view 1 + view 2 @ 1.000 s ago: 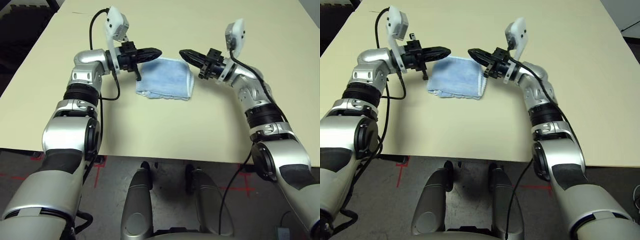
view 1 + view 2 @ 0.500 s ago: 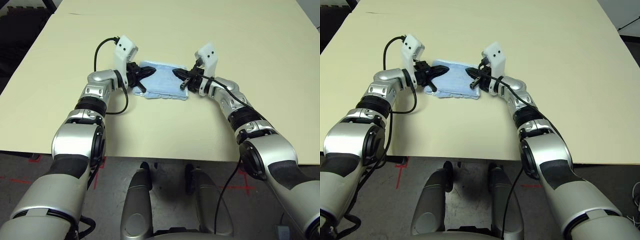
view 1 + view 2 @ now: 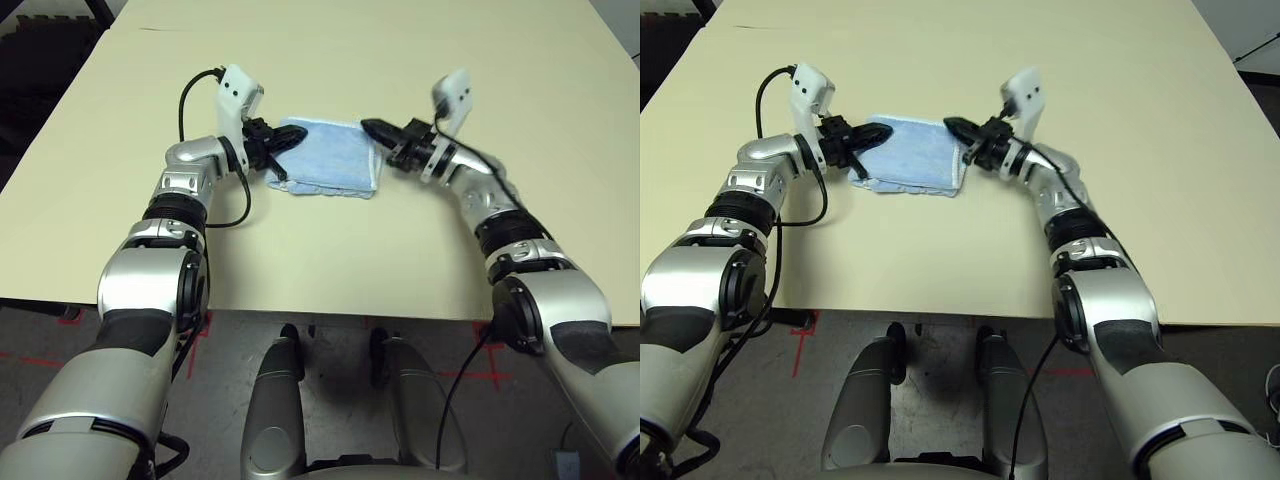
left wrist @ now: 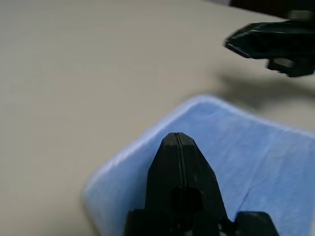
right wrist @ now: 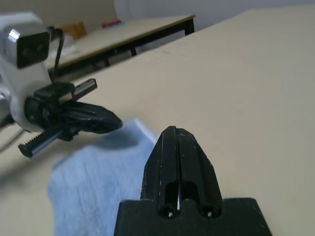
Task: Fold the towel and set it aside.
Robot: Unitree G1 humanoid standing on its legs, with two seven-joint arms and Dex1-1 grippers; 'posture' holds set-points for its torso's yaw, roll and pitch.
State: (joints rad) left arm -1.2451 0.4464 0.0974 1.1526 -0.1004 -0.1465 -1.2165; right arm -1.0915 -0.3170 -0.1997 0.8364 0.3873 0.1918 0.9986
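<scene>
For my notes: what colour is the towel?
Light blue, the towel; the right eye view shows it best.

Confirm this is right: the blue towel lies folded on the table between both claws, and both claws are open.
Not quite. The towel does lie folded on the table between them, but the left claw and the right claw are both shut, as each wrist view shows.

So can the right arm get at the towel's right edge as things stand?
Probably yes: the right gripper, shut, hangs by the folded towel at its right far corner, with bare table around and nothing between.
</scene>
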